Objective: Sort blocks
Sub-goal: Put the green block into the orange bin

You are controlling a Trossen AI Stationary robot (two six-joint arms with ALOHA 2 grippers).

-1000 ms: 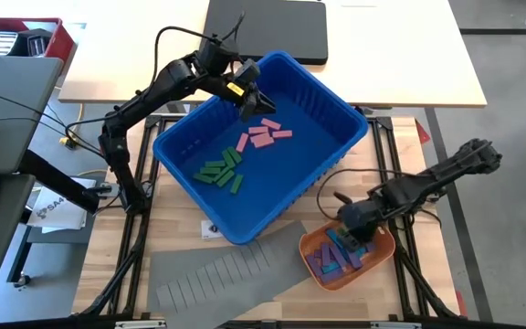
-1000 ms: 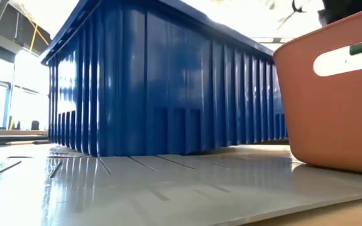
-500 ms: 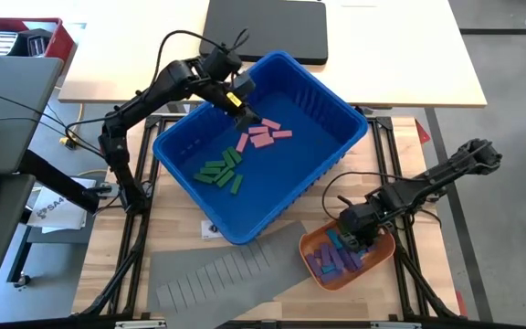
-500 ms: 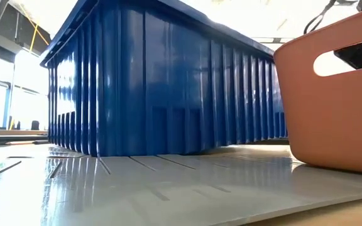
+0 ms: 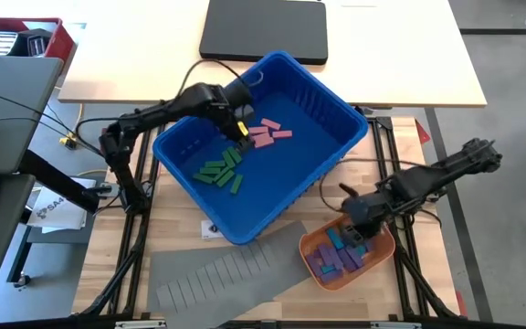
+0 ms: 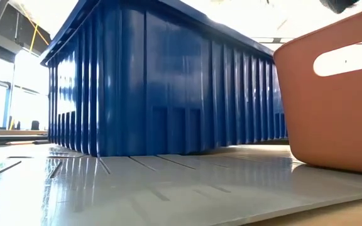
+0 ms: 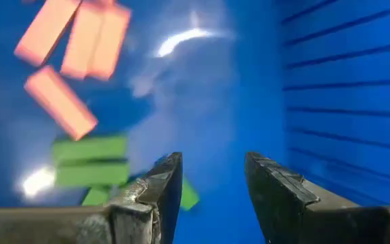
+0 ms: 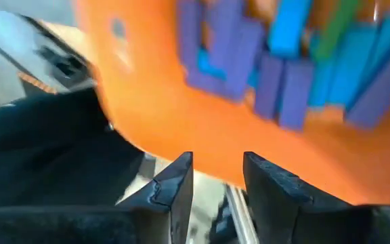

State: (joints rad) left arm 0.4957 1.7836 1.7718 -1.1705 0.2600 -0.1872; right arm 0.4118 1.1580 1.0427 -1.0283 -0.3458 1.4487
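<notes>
Wooden tabletop [image 5: 272,274] under grey divider sheet [image 5: 217,270]; left tool [image 7: 212,179] and right tool [image 8: 217,173] spread, empty.

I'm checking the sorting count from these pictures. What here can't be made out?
- Low view: the blue bin's wall hides everything inside it; the orange tray's wall hides its blocks.
- High view: the purple and blue blocks in the tray overlap and are too small to count.
- High view: the left gripper covers part of the bin floor by the pink blocks.
- Right wrist view: motion blur smears the tray's blocks.
- Left wrist view: the green blocks are partly behind the jaws.
</notes>
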